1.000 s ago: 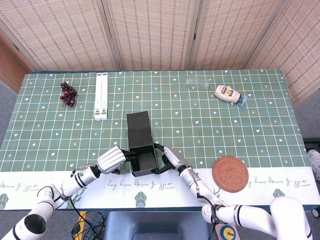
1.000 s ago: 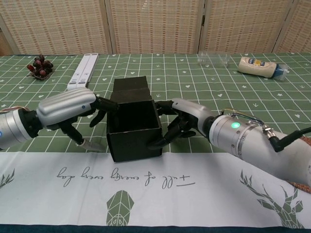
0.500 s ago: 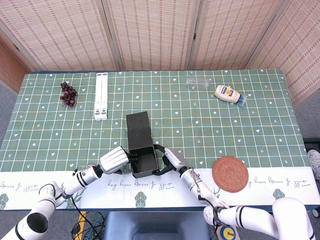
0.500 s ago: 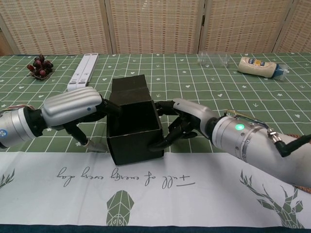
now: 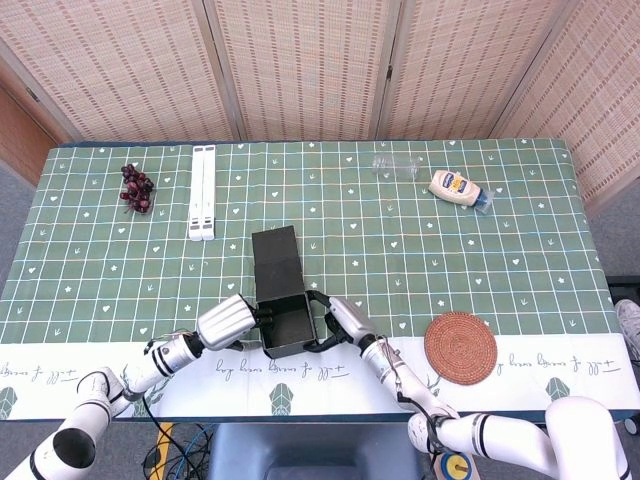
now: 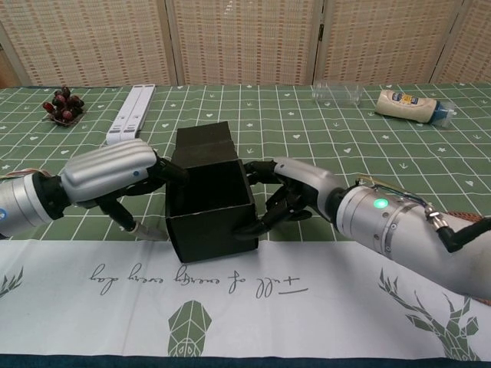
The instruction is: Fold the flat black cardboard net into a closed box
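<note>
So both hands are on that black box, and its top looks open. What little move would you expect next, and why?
Probably folding the lid flap forward over the opening. The black box stands with its walls up and its top open, while the flap lies stretched out behind it. The left hand and right hand hold its two sides, so one would likely need to let go first.

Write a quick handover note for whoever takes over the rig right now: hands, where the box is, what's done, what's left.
Left hand: fingers pressed against the left wall of the black box.
Right hand: fingers braced on the box's right wall.
Box: standing near the front edge of the table, walls up, top open, lid flap lying flat behind it.
Done: walls folded upright into a box shape.
Left: fold the lid flap over and close it.
</note>
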`<state>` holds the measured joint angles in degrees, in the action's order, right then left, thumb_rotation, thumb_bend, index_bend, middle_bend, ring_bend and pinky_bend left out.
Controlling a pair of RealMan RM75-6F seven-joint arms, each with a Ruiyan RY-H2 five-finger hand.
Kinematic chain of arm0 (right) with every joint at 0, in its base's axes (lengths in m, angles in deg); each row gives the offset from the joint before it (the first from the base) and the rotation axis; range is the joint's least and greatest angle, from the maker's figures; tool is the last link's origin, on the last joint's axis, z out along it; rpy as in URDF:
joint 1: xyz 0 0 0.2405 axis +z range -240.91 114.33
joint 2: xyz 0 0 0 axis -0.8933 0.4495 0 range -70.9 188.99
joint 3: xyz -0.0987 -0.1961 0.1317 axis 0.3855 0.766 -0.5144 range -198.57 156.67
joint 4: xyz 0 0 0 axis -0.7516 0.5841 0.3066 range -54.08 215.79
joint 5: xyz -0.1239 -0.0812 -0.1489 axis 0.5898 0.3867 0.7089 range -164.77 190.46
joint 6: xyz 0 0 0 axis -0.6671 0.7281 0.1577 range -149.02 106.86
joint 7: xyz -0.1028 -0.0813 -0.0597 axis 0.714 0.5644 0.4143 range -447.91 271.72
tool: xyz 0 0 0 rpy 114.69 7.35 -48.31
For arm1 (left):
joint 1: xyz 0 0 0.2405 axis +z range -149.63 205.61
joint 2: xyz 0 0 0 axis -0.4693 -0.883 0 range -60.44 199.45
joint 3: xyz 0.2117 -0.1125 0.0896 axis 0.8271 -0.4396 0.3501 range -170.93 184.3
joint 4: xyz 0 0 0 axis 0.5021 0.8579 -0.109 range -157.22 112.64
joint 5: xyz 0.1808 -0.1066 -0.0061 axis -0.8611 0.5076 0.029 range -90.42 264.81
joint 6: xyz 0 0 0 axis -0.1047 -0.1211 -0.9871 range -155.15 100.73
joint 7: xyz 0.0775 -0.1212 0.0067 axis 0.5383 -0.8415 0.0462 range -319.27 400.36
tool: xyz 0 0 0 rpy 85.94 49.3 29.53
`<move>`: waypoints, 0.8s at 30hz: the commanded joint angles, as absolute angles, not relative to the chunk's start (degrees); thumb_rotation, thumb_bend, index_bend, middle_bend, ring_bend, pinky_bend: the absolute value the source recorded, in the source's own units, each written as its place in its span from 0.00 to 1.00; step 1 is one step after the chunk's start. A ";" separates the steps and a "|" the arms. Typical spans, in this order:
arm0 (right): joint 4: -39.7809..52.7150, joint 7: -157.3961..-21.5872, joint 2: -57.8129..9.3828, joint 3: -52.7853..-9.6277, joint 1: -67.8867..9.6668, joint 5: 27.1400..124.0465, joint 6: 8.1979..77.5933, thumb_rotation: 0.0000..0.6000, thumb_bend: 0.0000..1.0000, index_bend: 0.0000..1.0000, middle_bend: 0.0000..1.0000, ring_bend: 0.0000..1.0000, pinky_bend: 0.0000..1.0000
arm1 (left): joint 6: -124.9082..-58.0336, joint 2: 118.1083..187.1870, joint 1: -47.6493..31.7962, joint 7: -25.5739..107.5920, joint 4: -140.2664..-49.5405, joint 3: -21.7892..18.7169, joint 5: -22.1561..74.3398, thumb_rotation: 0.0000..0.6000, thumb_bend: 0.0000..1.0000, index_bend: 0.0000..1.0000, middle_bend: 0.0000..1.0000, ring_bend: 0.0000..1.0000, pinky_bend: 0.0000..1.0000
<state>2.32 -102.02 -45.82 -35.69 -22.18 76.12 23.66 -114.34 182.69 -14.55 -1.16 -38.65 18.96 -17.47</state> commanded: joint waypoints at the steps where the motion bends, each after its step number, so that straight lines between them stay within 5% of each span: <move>1: 2.25 -101.96 -45.85 -35.70 -22.22 76.11 23.72 1.00 0.39 0.31 0.48 0.87 1.00 | -114.19 182.83 -14.47 -1.19 -38.58 19.11 -17.53 1.00 0.14 0.66 0.55 0.69 0.98; 13: 2.20 -101.60 -46.13 -35.82 -22.38 75.74 23.96 1.00 0.39 0.31 0.48 0.87 1.00 | -114.42 182.75 -14.05 -1.09 -38.51 19.30 -17.43 1.00 0.14 0.67 0.58 0.70 0.98; 24: 2.66 -101.73 -46.33 -36.54 -22.57 75.05 24.40 1.00 0.39 0.31 0.48 0.87 1.00 | -115.91 181.09 -13.72 -0.58 -40.27 18.63 -16.82 1.00 0.14 0.41 0.38 0.67 0.98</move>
